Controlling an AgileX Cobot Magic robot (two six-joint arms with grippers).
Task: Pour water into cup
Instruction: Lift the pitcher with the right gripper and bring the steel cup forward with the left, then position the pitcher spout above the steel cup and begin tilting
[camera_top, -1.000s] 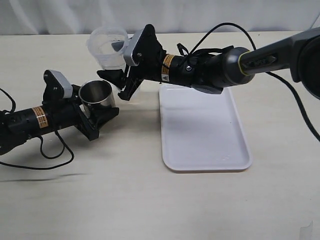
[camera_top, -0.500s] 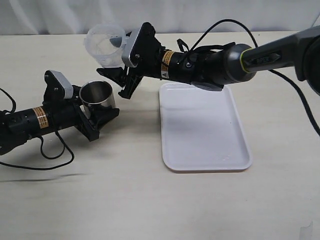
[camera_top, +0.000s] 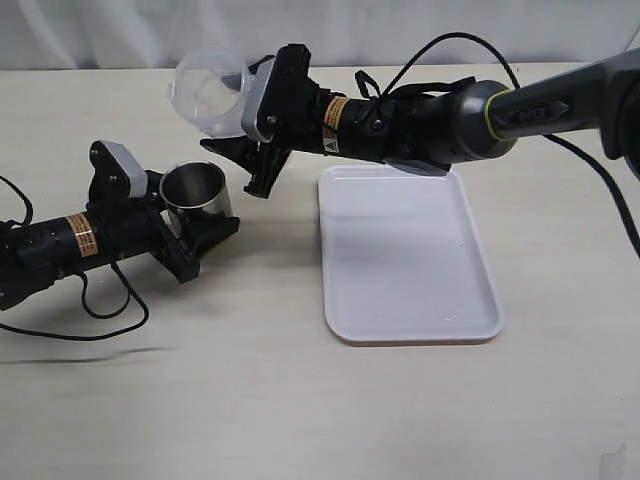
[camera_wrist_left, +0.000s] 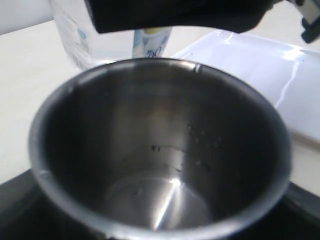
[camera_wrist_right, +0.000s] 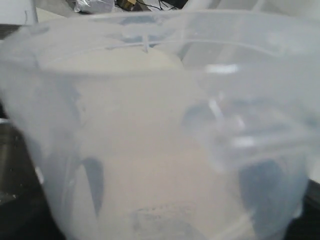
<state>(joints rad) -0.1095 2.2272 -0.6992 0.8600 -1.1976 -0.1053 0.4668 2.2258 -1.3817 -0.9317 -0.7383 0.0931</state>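
The steel cup (camera_top: 194, 188) stands upright on the table, held between the fingers of my left gripper (camera_top: 196, 215). In the left wrist view its inside (camera_wrist_left: 160, 165) fills the frame, with droplets on the wall and a shiny bottom. My right gripper (camera_top: 238, 125) is shut on the translucent plastic pitcher (camera_top: 207, 88), held raised behind and above the cup and tilted with its mouth turned forward. The pitcher fills the right wrist view (camera_wrist_right: 150, 130). I cannot make out the water in it. No stream shows between pitcher and cup.
A white rectangular tray (camera_top: 405, 260) lies on the table to the right of the cup, under my right arm (camera_top: 440, 125). Black cables (camera_top: 90, 310) trail by the left arm. A pale wall runs along the table's far edge.
My right gripper has lifted the pitcher a little and tilted it further, its mouth turning more toward the front. The left gripper and the cup have not moved.
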